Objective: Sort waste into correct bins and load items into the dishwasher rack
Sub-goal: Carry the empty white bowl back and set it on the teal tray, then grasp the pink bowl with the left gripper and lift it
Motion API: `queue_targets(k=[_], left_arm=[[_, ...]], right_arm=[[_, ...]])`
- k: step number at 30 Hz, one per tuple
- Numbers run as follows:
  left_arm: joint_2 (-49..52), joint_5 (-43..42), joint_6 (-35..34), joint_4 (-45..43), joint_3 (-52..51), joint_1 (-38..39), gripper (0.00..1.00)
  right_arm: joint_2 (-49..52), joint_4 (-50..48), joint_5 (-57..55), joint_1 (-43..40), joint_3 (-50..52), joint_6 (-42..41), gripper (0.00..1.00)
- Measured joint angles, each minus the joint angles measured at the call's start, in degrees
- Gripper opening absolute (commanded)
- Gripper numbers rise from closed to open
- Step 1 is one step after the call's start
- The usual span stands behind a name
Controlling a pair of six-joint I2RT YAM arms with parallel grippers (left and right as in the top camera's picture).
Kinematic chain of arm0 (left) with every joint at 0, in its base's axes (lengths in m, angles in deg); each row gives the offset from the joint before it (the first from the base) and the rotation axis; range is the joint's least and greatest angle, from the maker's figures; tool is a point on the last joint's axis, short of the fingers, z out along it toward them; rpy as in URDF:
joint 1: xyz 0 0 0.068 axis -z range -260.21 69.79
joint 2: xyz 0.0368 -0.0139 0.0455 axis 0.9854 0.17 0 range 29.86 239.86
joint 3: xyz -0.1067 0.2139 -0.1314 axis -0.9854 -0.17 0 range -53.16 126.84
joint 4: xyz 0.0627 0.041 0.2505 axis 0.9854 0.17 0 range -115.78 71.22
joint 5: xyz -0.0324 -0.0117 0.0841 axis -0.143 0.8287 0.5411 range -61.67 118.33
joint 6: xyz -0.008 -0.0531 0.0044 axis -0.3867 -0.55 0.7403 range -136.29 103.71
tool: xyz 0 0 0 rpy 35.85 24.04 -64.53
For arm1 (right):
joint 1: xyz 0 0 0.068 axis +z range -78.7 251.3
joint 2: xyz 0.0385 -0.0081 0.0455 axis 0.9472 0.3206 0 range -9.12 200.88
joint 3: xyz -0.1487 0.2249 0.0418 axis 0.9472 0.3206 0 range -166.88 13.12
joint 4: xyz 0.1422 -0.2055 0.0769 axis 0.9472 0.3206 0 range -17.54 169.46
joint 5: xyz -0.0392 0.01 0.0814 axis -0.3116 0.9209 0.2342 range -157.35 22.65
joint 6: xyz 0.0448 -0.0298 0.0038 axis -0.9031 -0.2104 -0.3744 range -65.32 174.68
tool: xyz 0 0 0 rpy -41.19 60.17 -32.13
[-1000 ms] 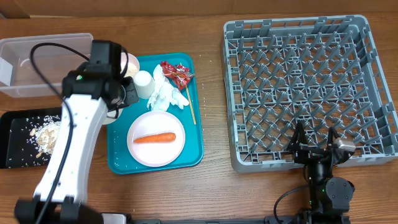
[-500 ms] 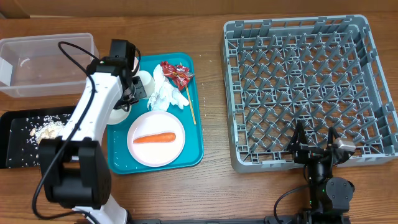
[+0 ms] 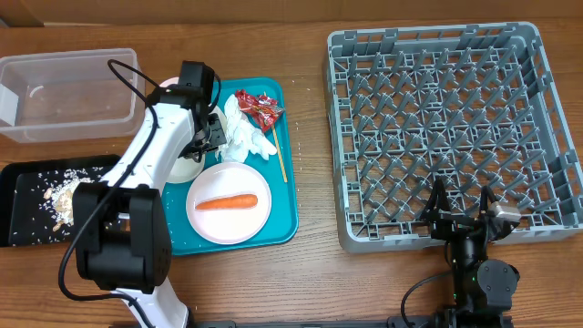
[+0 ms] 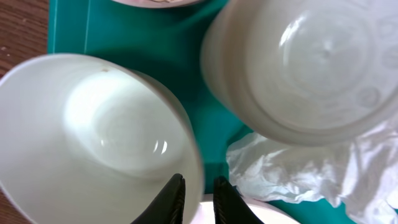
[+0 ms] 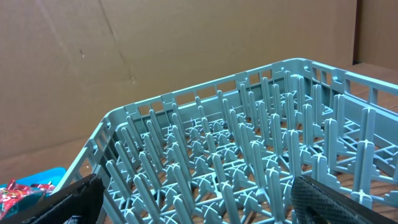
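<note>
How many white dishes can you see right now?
4. Plate holding the carrot, near side of the teal tray; one bowl at the left end effector's tips; cup beside it, by the napkins; second bowl at the tray's far-left corner, mostly hidden by the arm.

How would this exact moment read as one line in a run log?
left gripper: astride bowl rim at teal tray, grip unclear | right gripper: open, by rack | carrot: on plate

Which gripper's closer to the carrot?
Left. The left gripper is over the teal tray, just beyond the plate holding the carrot; the right gripper sits at the near edge of the dishwasher rack, far to the carrot's right.
</note>
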Motion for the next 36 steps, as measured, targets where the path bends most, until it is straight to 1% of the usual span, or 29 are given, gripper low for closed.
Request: queue_targets(k=[5,8,9,10,11,12,13,14,16,18,21,25,28,29,36], left_arm=[[0.0,0.0,1.4,1.0,0.4,0.1,0.27],[0.0,0.2,2.0,5.1,3.4,0.1,0.30],[0.1,0.3,2.3,6.8,5.5,0.1,0.35],[0.2,0.3,2.6,7.8,7.4,0.0,0.43],[0.2,0.5,3.1,9.1,10.2,-0.1,0.57],[0.2,0.5,3.3,10.3,12.9,-0.3,0.70],[0.2,0.5,3.0,10.9,15.1,-0.5,0.77],[0.2,0.4,3.2,11.7,18.3,-0.8,0.80],[0.2,0.2,3.1,12.7,23.3,-1.6,0.84],[0.2,-0.9,3.4,12.9,26.9,-2.8,0.99],[0.2,-4.6,3.2,10.7,29.8,-4.7,1.00],[0.2,-10.9,3.2,7.7,30.3,-6.6,1.00],[0.2,-12.5,2.8,4.7,30.3,-6.8,1.00],[0.2,-12.4,1.6,3.9,30.3,-6.7,0.97],[1.4,-9.0,-8.9,1.5,30.3,-6.6,0.93]], right_arm=[[0.0,0.0,0.0,0.0,0.0,0.0,1.00],[0.0,0.0,0.0,0.0,0.0,0.0,1.00],[0.0,0.0,0.0,0.0,0.0,0.0,1.00],[0.0,0.0,0.0,0.0,0.0,0.0,1.00],[0.0,0.0,0.0,0.0,0.0,0.0,1.00],[0.0,0.0,0.0,0.0,0.0,0.0,1.00],[0.0,0.0,0.0,0.0,0.0,0.0,1.00],[0.0,0.0,0.0,0.0,0.0,0.0,1.00],[0.0,0.0,0.0,0.0,0.0,0.0,1.00],[0.0,0.0,0.0,0.0,0.0,0.0,1.00],[0.0,0.0,0.0,0.0,0.0,0.0,1.00],[0.0,0.0,0.0,0.0,0.0,0.0,1.00],[0.0,0.0,0.0,0.0,0.0,0.0,1.00],[0.0,0.0,0.0,0.0,0.0,0.0,1.00],[0.0,0.0,0.0,0.0,0.0,0.0,1.00]])
